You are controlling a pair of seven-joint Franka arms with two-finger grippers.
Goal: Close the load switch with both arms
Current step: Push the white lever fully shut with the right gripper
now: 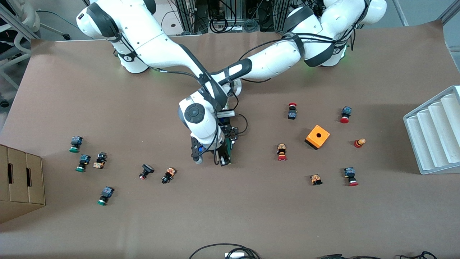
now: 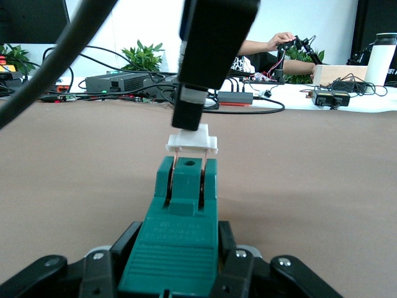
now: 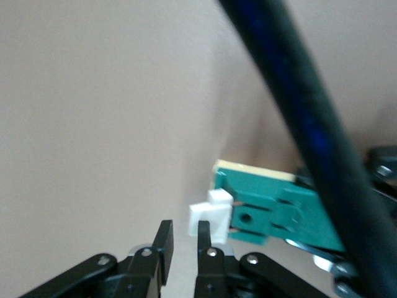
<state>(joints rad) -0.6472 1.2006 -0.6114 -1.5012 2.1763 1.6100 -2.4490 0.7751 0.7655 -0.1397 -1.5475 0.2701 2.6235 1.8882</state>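
The green load switch (image 1: 229,149) is at mid-table under the two crossed arms. My left gripper (image 1: 228,144) is shut on its body; in the left wrist view my left gripper (image 2: 180,243) clamps both sides of the green bar (image 2: 181,214). The white block (image 2: 192,141) stands out at the bar's free end. My right gripper (image 1: 220,161) comes down from above, one finger touching the white block (image 3: 208,217). In the right wrist view my right gripper (image 3: 185,226) shows a narrow gap with nothing between the fingers, beside the green bar (image 3: 273,211).
An orange box with a hole (image 1: 317,136) and several red-capped push buttons lie toward the left arm's end. Several green-capped and black buttons lie toward the right arm's end. A cardboard box (image 1: 21,180) and a white ridged tray (image 1: 435,133) stand at the table's ends.
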